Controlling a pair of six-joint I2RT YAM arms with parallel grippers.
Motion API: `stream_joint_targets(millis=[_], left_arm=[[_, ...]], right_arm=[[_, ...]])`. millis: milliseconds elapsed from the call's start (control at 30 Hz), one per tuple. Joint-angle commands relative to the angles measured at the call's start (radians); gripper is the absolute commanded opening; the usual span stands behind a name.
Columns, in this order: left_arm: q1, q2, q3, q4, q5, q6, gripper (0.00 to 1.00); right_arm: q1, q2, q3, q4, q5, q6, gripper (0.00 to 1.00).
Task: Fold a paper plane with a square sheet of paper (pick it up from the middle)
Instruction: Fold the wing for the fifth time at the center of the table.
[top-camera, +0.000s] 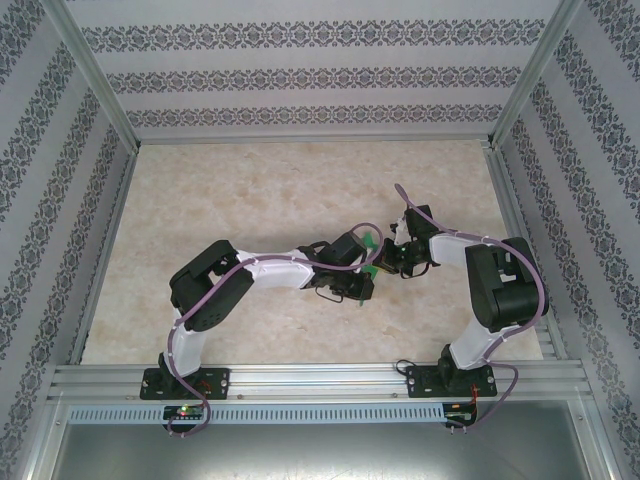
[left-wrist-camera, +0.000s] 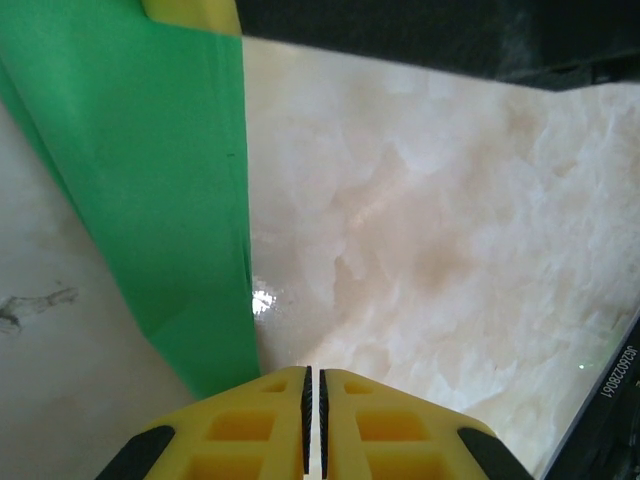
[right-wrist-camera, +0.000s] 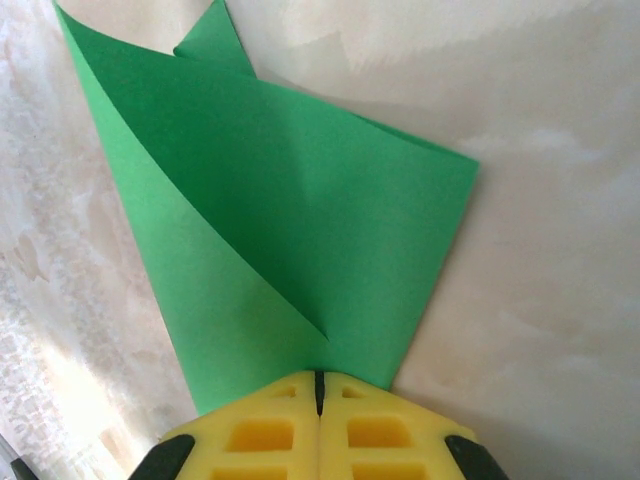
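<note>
The square sheet of paper (right-wrist-camera: 300, 230) is bright green and folded over on itself, with a diagonal flap running to a point at my right gripper (right-wrist-camera: 320, 375). That gripper is shut on the paper's narrow end and holds it above the table. No paper plane is in view. From the left wrist the paper (left-wrist-camera: 150, 180) hangs as a green band left of my left gripper (left-wrist-camera: 314, 370). Its jaws stand almost together, and nothing shows between them. From above, both grippers meet mid-table, left (top-camera: 362, 280) and right (top-camera: 388, 258), with green paper (top-camera: 370, 243) between them.
The pale marbled tabletop (top-camera: 260, 200) lies below both arms. Patterned walls and a metal frame (top-camera: 110, 110) enclose it on three sides. The tip of the right gripper's yellow finger (left-wrist-camera: 190, 12) shows at the top of the left wrist view.
</note>
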Motion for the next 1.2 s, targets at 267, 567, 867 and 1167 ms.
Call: stream_joint_targets(millis=[267,567,867,1167], left_arm=[[-0.029,0.03,-0.035,0.014,0.007,-0.019,0.14],[-0.038,0.056,-0.029,0.008,0.015,-0.015,0.14],[-0.049,0.066,-0.017,0.008,0.03,-0.016,0.13],[-0.046,-0.101,-0.016,-0.03,-0.067,0.0,0.16]], right_arm=[[0.012,0.018,-0.038,-0.046,0.123,0.018,0.06],[0.012,0.019,-0.034,-0.048,0.125,0.021,0.06],[0.012,0.019,-0.036,-0.046,0.126,0.022,0.06],[0.012,0.017,-0.04,-0.041,0.124,0.021,0.05]])
